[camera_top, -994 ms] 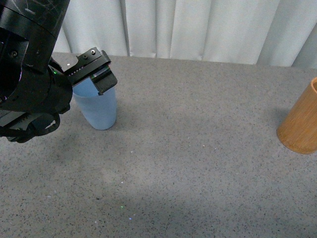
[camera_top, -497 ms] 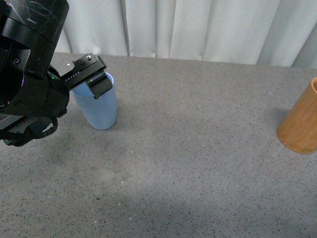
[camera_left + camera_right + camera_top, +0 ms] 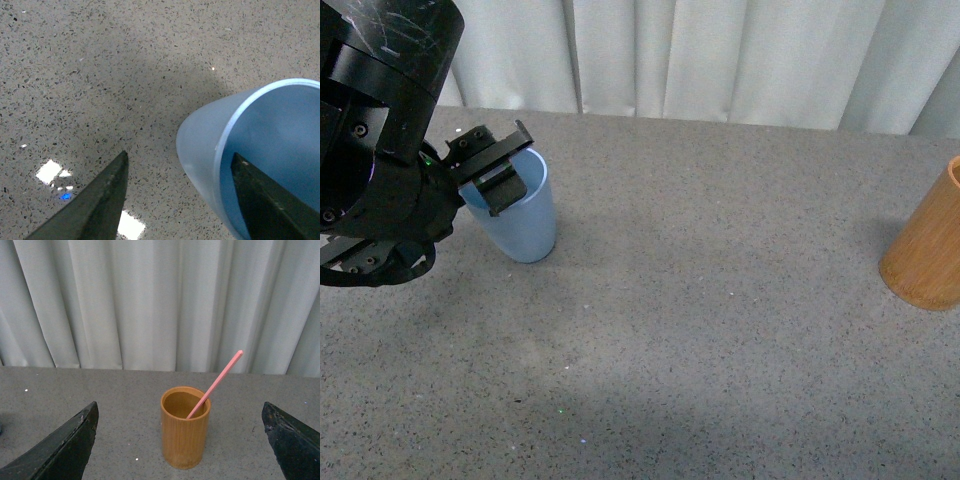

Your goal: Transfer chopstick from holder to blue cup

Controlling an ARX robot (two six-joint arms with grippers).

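One slim pink chopstick (image 3: 215, 384) leans in the round bamboo holder (image 3: 184, 436), its upper end poking out past the rim. The right wrist view shows both centred between the two dark fingers of the right gripper (image 3: 180, 406), which are spread wide and grasp nothing. In the front view the holder sits cropped at the right edge of the frame, well apart from the pale blue plastic cup (image 3: 527, 225) at the upper left. The left gripper (image 3: 496, 172) is spread and empty, overlapping the cup's rim; its wrist view shows one finger over the cup's mouth and the other over the grey speckled tabletop (image 3: 720, 330). Compared with a second ago, this gripper has slid lower and leftward in the frame, from above the cup's rim to its upper left side; cup and holder have not moved
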